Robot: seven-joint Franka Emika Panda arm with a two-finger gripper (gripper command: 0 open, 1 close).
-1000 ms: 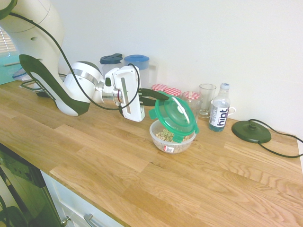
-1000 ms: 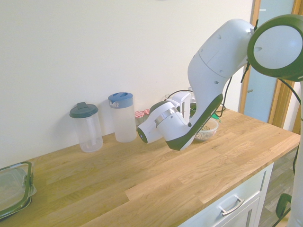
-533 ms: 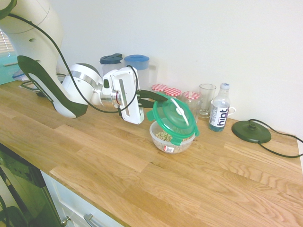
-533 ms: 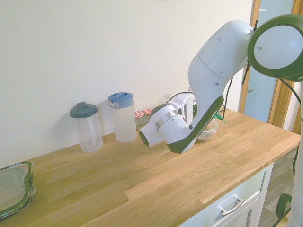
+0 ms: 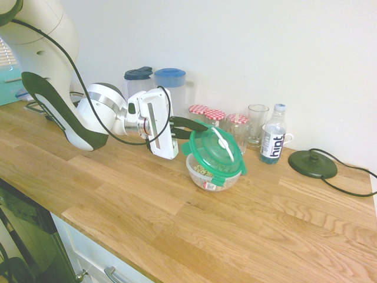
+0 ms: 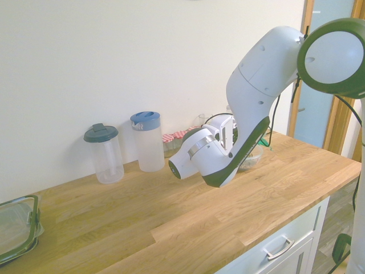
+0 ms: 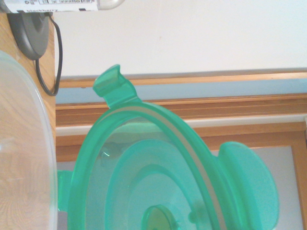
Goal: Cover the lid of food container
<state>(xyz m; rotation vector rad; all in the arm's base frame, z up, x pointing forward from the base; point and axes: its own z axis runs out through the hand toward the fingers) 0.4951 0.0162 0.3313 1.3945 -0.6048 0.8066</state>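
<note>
The lid (image 5: 215, 150) is round, translucent green, with a white vent piece at its centre. It hangs tilted over the food container (image 5: 213, 177), a small clear bowl of cereal rings with a red-and-white sticker. The lid's right edge is low at the bowl's rim and its left edge is raised. My gripper (image 5: 194, 128) reaches in from the left, shut on the lid's raised left edge. The wrist view shows the lid (image 7: 158, 177) from close by, with the bowl's rim (image 7: 29, 143) beside it. In the second exterior view my arm hides part of the bowl (image 6: 252, 158).
Behind the bowl stand jam jars with red-checked lids (image 5: 207, 112), a drinking glass (image 5: 257, 123) and a water bottle (image 5: 273, 140). A black round base (image 5: 312, 164) with its cord lies to the right. Two lidded jugs (image 5: 154, 82) stand by the wall, and a black-rimmed container (image 6: 17, 227) lies far along the counter.
The lid has come down and tipped flatter over the bowl. My wrist has shifted slightly left and lower, still gripping the lid.
</note>
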